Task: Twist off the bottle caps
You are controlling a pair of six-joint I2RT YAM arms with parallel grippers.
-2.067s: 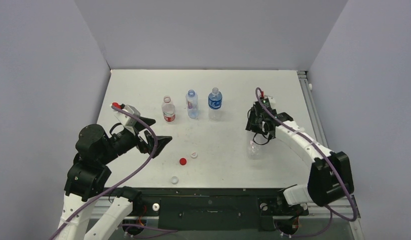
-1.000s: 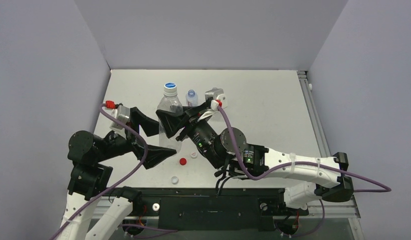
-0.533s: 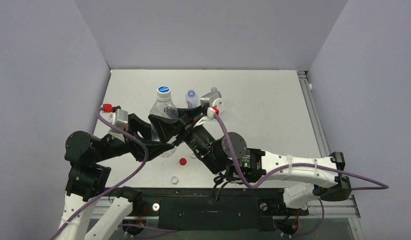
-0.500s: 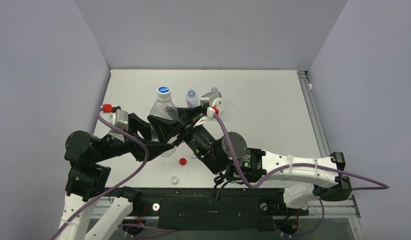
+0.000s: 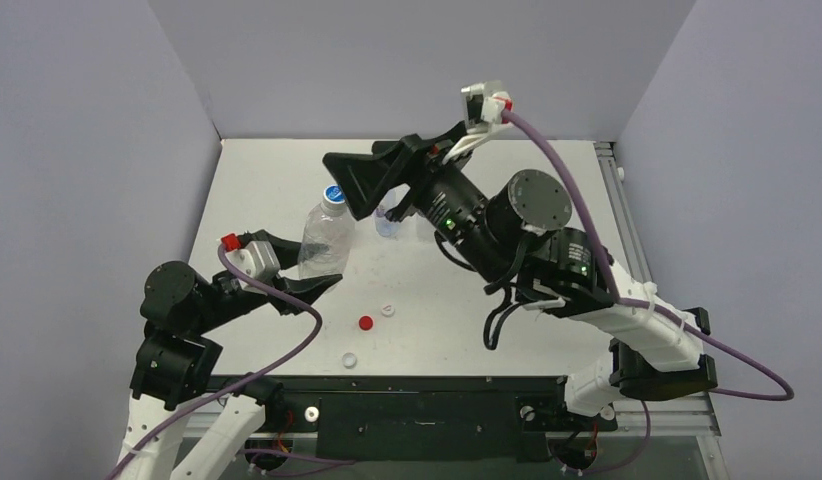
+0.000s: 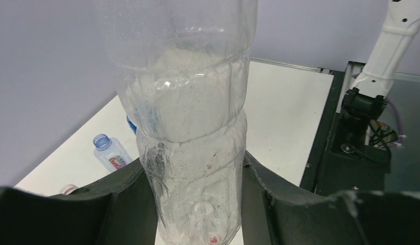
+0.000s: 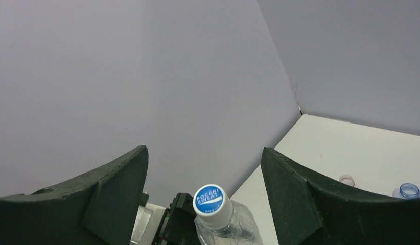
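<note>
Blue-topped white screw cap (image 7: 210, 200) sits on the neck of a clear unlabelled plastic bottle (image 5: 322, 245), left of centre in the overhead view, printed top facing up.

Three loose caps lie on the white desk (image 5: 267, 180) below that bottle in the frame:
- a small red round cap (image 5: 365, 323)
- a white ring-like cap (image 5: 388, 310) just beside it to the upper right
- a clear cap (image 5: 348, 360) lower down, near the desk's front edge

The bottle leans, cap toward the top of the frame. The left gripper (image 6: 192, 168) is clamped on its lower body, one black finger pressed against each side.

The right gripper (image 7: 204, 153) hangs above the capped neck with its fingers spread wide. The cap shows low between them, touching neither, and nothing is held.

Beyond, in the right wrist view's lower right corner, are two uncapped bottle necks: one pale (image 7: 347, 179), one blue-tinted (image 7: 408, 190). The left wrist view shows an uncapped bottle with a red-printed label (image 6: 110, 153) at lower left. Whether it stands or lies I cannot tell.
</note>
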